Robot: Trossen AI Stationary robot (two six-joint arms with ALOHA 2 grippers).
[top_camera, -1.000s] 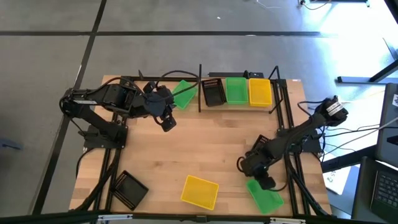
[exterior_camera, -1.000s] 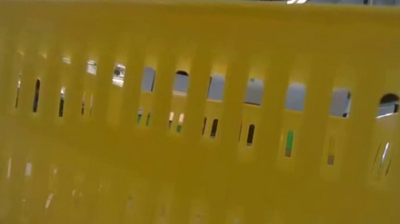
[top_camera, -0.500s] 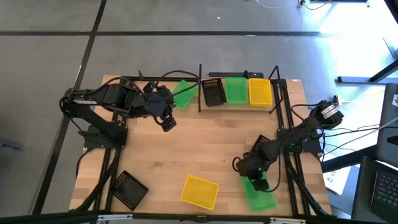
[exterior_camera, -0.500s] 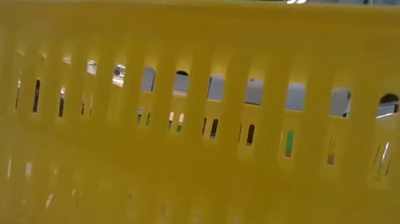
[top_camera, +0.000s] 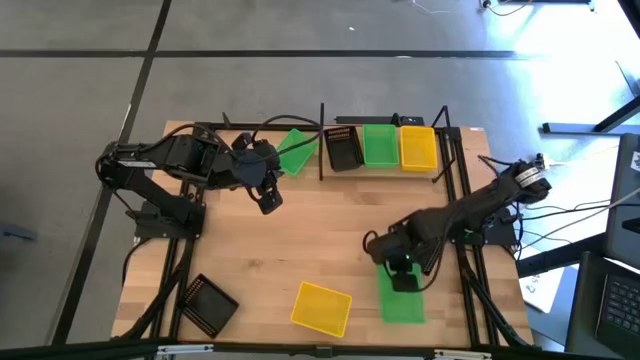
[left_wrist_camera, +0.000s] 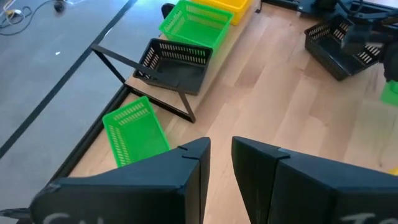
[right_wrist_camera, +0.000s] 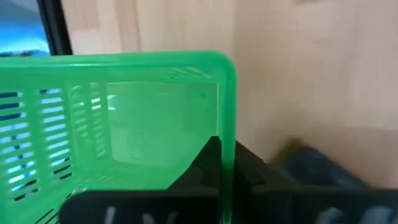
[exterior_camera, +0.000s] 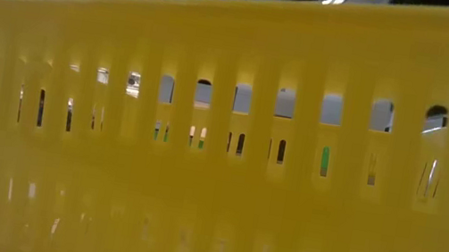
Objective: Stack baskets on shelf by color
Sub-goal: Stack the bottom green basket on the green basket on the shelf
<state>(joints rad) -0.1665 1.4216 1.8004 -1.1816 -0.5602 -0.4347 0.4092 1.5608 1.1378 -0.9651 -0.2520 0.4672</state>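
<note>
**Right end effector grips a green basket near the counter's front right**

We see the green basket (top_camera: 401, 297) toward five o'clock on the counter (top_camera: 330, 230), its far wall pinched by the right end effector (top_camera: 399, 272). In the right wrist view one dark finger sits inside that green basket (right_wrist_camera: 118, 124) and the other outside its rim, so we read this end effector as clenched on the basket wall.

Moving outward, a yellow basket (top_camera: 321, 307) lies at six o'clock on the counter, close to the low camera, whose view its slotted yellow wall (exterior_camera: 223, 135) fills almost entirely. A black basket (top_camera: 207, 303) sits toward seven o'clock, at the front left corner.

At twelve o'clock stands the shelf (top_camera: 385, 160), with three baskets in a row on it: a black one (top_camera: 344, 148), a green one (top_camera: 379, 144) and a yellow one (top_camera: 418, 146), each touching its neighbour. Just beyond the shelf's left post, toward eleven o'clock, another green basket (top_camera: 295, 150) lies tilted at an angle.

The left end effector (top_camera: 268, 199) hovers over bare wood near ten o'clock, beside that tilted green basket. In the left wrist view its two dark fingers (left_wrist_camera: 186, 180) stand slightly apart with nothing between them, so we call it released; the same view shows the tilted green basket (left_wrist_camera: 132, 132) and the shelf's black basket (left_wrist_camera: 175, 65) farther ahead.
</note>
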